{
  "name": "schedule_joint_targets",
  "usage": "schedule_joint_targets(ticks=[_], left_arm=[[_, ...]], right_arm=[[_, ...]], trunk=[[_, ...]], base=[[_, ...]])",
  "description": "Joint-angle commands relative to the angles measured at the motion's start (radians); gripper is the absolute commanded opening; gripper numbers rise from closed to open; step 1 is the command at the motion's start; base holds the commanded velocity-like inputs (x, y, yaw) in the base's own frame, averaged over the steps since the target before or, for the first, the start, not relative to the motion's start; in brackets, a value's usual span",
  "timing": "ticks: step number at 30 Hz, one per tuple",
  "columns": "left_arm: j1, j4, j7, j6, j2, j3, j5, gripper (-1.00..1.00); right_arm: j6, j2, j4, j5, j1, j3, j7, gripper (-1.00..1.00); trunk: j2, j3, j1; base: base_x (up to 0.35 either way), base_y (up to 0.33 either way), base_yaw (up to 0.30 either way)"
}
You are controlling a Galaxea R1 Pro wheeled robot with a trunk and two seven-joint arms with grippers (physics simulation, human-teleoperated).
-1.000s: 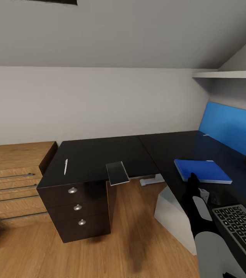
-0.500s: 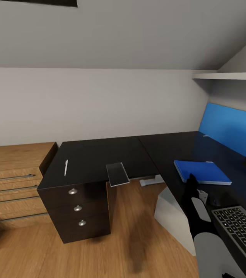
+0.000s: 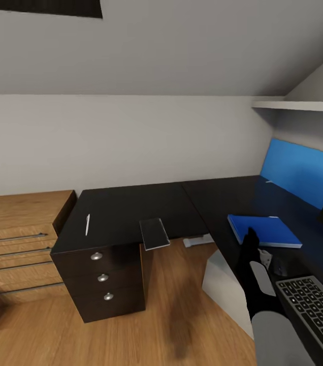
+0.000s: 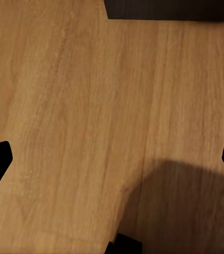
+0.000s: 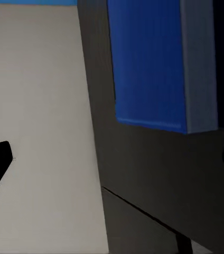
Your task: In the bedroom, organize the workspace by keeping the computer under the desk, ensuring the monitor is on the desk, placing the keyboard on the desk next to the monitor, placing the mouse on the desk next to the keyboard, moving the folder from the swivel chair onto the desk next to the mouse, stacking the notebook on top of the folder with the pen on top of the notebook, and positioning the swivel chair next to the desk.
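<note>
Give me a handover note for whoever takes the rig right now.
Left gripper: open, empty, over bare floor.
Right gripper: open, empty, over the desk edge near the folder.
Done: folder and keyboard on desk.
Left: notebook overhangs the black drawer unit; pen lies on that unit's top. Stack notebook on folder, pen on top.

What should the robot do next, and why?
Probably move toward the notebook, which overhangs the edge of the desk above the drawers, with the pen nearby. The folder already lies on the desk with nothing stacked on it.
</note>
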Motion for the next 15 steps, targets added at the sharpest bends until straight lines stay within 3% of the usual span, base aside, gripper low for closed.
schedule_joint_targets(ticks=[1,9,12,15], left_arm=[[-0.001,0.000,0.002,-0.003,-0.001,0.003,-0.003,1.00],[-0.001,0.000,0.001,-0.003,-0.001,0.003,-0.003,1.00],[-0.001,0.000,0.001,-0.003,-0.001,0.003,-0.003,1.00],[-0.001,0.000,0.001,-0.003,-0.001,0.003,-0.003,1.00]], right_arm=[[-0.002,0.002,-0.004,-0.011,0.001,-0.001,0.001,1.00],[0.013,0.026,-0.028,-0.011,0.020,0.000,0.001,1.00],[0.014,0.039,-0.034,-0.009,0.030,0.023,0.001,1.00],[0.011,0.047,-0.035,-0.009,0.041,0.073,0.001,1.00]], trunk=[[0.007,0.002,-0.004],[0.042,0.018,-0.023],[0.042,0.018,-0.023],[0.042,0.018,-0.023]], base=[[0.000,0.000,0.000],[0.000,0.000,0.000],[0.000,0.000,0.000],[0.000,0.000,0.000]])
